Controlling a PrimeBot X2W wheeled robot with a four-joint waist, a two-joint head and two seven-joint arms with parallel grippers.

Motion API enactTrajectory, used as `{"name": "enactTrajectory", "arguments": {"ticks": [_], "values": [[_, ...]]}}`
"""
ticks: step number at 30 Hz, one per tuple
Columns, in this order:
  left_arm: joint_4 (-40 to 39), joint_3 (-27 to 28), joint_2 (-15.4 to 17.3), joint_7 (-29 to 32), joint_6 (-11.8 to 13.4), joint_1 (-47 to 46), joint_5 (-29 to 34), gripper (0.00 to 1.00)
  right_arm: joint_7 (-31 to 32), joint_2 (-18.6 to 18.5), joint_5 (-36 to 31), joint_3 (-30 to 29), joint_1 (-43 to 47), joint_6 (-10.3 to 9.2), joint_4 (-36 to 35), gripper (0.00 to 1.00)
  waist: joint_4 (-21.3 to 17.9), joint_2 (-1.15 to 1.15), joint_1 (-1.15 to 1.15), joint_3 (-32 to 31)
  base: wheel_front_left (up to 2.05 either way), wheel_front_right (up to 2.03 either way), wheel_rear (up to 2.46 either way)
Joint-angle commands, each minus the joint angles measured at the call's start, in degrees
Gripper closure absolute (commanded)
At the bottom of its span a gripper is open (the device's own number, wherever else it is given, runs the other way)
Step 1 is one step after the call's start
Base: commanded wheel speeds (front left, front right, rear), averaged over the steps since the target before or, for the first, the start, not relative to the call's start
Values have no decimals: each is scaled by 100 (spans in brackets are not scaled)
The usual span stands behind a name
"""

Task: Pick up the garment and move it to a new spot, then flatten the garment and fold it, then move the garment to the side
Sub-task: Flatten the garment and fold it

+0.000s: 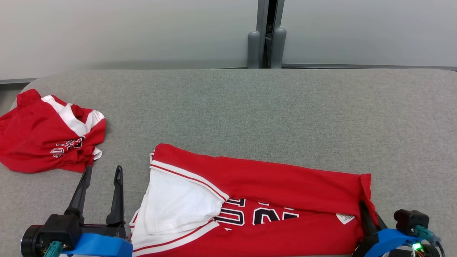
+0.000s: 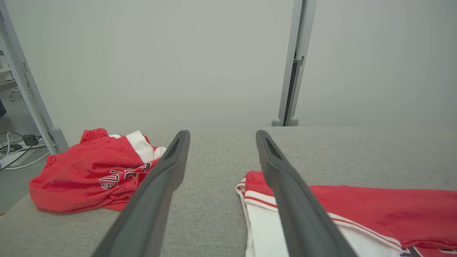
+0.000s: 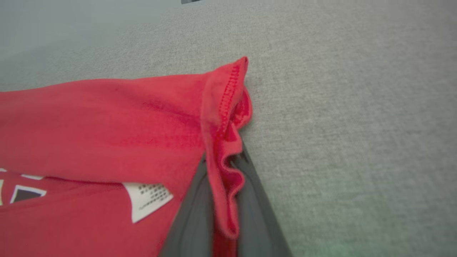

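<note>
1. At the near edge of the grey fabric-covered counter [image 1: 285, 107], a red sports jersey with white trimmed side panels and dark, white-edged lettering [image 1: 271, 185] lay spread lengthwise, folded over on itself along its length, so that a plain red layer covered the tops of the letters.
2. At the jersey's left end, a white panel edged with red stripes faced up.
3. A small white label [image 1: 345, 218] showed near the jersey's right end.
4. The right claw [image 1: 369, 214] sat at the lower right, clenched on the jersey's right hem. In the right wrist view the stitched red edge bunched up between the two dark fingers [image 3: 192, 221] of that claw [image 3: 224, 167], with the counter [image 3: 357, 125] bare beyond it and the label [image 3: 148, 200] just left of the fingers.
5. The left claw [image 1: 103, 168] was at the lower left, released, its two long fingers spread apart and holding nothing.
6. It sat just left of the jersey's white end, not touching the cloth.
7. In the left wrist view the claw [image 2: 222, 134] pointed across the counter [image 2: 357, 153], with the jersey [image 2: 375, 210] to the right of its fingers.
8. A second red garment with white trim and dark lettering, crumpled in a heap [image 1: 46, 139], lay at the counter's left end, well apart from the jersey; the left wrist view showed it [image 2: 85, 171] to the left of the fingers.
9. Pale grey wall panels [image 1: 125, 32] stood behind the counter.
</note>
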Motion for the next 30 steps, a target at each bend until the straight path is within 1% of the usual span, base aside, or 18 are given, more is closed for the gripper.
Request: {"name": "enactTrajectory", "arguments": {"ticks": [1,6,12,15,19,25,30], "values": [[-14,56,-11,-17,-25,78,44,0,-31,-54,38,-22,-61,-4,27,100,-10,0,0,-2,0,0,0],[-62,226,-117,-17,-129,93,195,0,-137,-412,84,-288,-244,-8,16,100,-75,0,0,-14,0,0,0],[-60,324,-199,-17,-226,65,302,0,-95,-1084,-41,-867,-482,-7,132,100,-153,0,0,2,0,0,0],[-56,360,-228,-17,-254,36,336,0,-23,-1281,-132,-1024,-571,-5,165,100,-174,0,0,8,0,0,0],[-58,393,-259,-17,-289,56,366,0,27,-1269,-211,-1010,-611,-5,53,100,-207,0,0,-2,0,0,0],[-22,415,-287,-17,-309,105,384,0,-17,-938,-253,-721,-470,-4,-328,100,-248,0,0,-39,0,0,0],[0,435,-299,-17,-337,144,399,0,35,-583,-163,-279,-231,-3,-944,100,-266,0,0,-74,0,0,0]]}}
